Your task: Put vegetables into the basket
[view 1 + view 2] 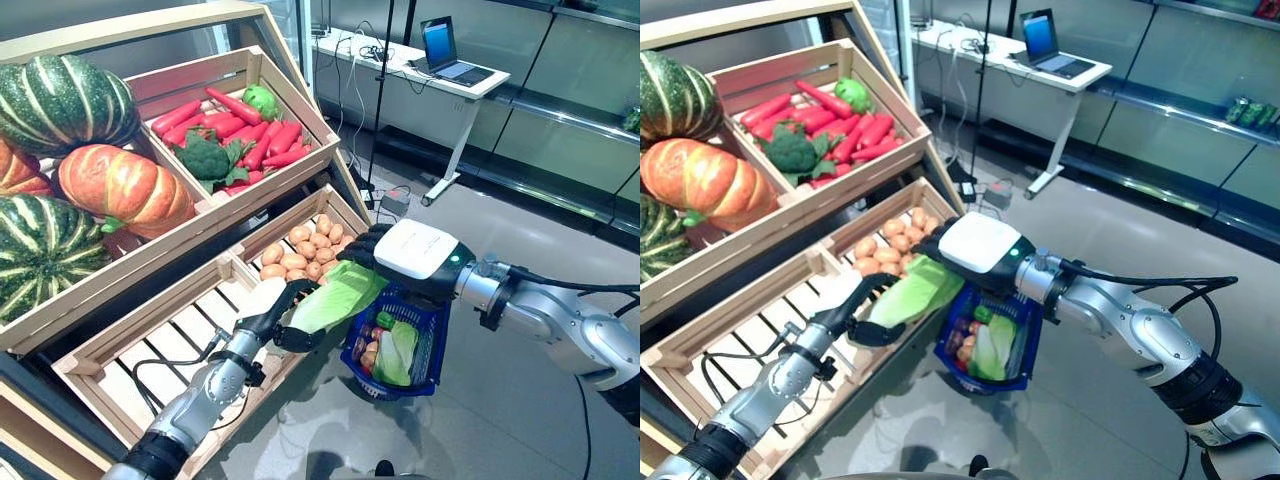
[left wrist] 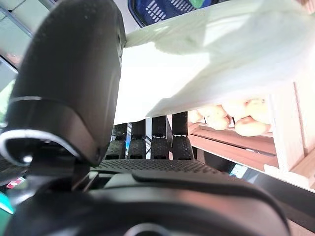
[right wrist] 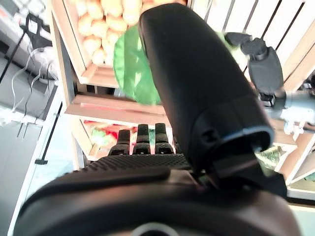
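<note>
My left hand (image 1: 283, 322) is shut on a light green leafy cabbage (image 1: 337, 293) and holds it tilted just left of the blue basket (image 1: 436, 345), its leafy end over the basket's far left rim. In the left wrist view the cabbage (image 2: 206, 59) lies between my thumb (image 2: 74, 73) and fingers (image 2: 147, 142). My right hand (image 1: 415, 252) is open above the basket's rim, close beside the cabbage's upper end. The basket stands on the floor and holds another green leafy vegetable (image 1: 396, 352) and small reddish and orange ones (image 1: 368, 347).
The wooden stand (image 1: 215, 215) with slanted crates rises on the left. Its crate of potatoes (image 1: 305, 250) is right behind both hands, and a slatted lower crate (image 1: 160, 350) lies under my left arm. A white desk with a laptop (image 1: 450, 60) stands behind.
</note>
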